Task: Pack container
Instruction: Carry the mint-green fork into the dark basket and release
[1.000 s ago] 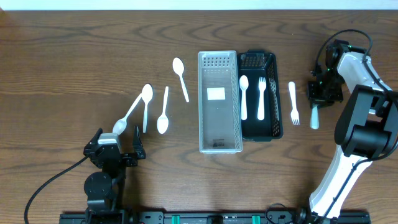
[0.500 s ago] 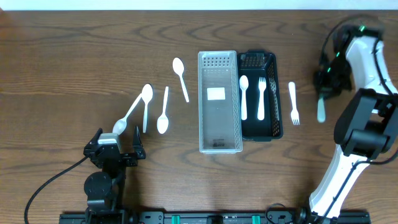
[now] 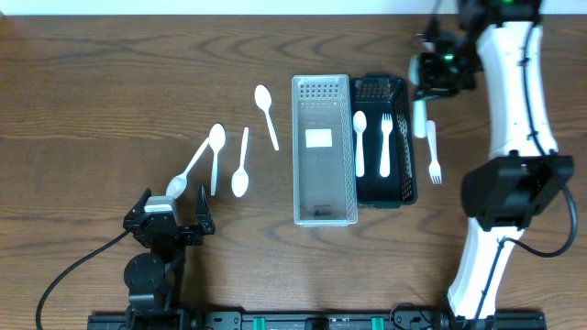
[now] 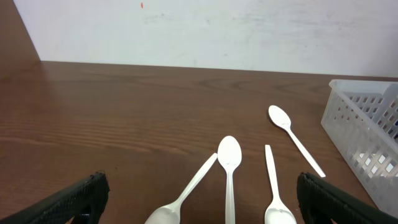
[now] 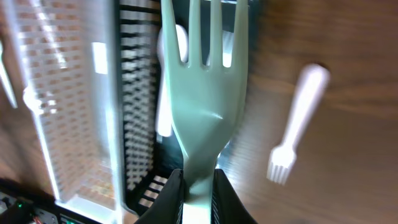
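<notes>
— What sort of place is this?
— A robotics lab, by the look: a white arm [image 3: 518,82] and a black arm [image 3: 151,270] on a rail [image 3: 312,321] at the wood-grain counter's [image 3: 92,73] near edge, a cable [image 3: 73,266], and a plain white wall [image 4: 217,31] behind the counter.

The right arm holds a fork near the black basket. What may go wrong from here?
1. The right gripper pinches the held fork only by its thin handle, so it may slip or swing.
2. The fork hangs near the black basket's right rim; released here, it might land outside, beside the loose fork on the table.
</notes>
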Available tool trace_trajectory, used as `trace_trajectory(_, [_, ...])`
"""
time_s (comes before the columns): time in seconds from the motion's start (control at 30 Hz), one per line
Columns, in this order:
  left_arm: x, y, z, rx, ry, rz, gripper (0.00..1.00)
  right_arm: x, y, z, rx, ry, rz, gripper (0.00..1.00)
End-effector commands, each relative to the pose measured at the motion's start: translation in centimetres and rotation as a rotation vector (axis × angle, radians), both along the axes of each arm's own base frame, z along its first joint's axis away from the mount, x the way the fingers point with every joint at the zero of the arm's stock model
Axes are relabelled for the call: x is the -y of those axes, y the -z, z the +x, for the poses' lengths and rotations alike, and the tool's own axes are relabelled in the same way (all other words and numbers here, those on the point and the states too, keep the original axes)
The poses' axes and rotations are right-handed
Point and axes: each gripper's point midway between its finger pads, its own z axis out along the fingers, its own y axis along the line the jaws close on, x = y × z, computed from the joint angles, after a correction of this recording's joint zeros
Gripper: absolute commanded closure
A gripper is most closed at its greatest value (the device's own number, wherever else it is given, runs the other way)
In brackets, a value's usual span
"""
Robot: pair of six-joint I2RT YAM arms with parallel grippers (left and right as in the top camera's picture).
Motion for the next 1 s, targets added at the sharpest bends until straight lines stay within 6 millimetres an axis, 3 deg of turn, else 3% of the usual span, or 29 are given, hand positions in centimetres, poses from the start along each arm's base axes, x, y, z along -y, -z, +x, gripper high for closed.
trace_trajectory(0.0, [-0.2, 1.5, 0.0, -0.035, -0.008, 0.013, 0.02, -2.7, -0.1, -0.2, 0.006, -0.015, -0.023, 0.9])
trace_trajectory(0.1, [-0.2, 1.5, 0.0, -0.035, -0.008, 0.013, 0.02, -2.8, 0.3, 0.0, 0.025, 0.003, -0.134, 0.88])
trace_trajectory(0.23, [-0.2, 1.5, 0.0, -0.035, -0.008, 0.013, 0.02, -3.9, 0.4, 0.1, 0.037, -0.019, -0.137, 0.8])
trace_trajectory(0.5, [-0.2, 1.5, 0.0, -0.035, -0.008, 0.013, 0.02, -4.0, 0.5, -0.1, 0.03, -0.019, -0.138, 0.23])
trace_trajectory(0.57, [-0.2, 1.5, 0.0, -0.035, -0.008, 0.013, 0.02, -3.6, 0.5, 0.1, 0.036, -0.012, -0.145, 0.01])
trace_trajectory(0.77, [-0.2, 1.5, 0.0, -0.035, -0.008, 0.013, 0.02, 1.9, 0.6, 1.0, 0.042, 0.066, -0.244, 0.01])
trace_trajectory(0.97, [-0.2, 1.5, 0.0, -0.035, -0.008, 0.013, 0.02, 7.9, 0.7, -0.2, -0.021, 0.111, -0.254, 0.01])
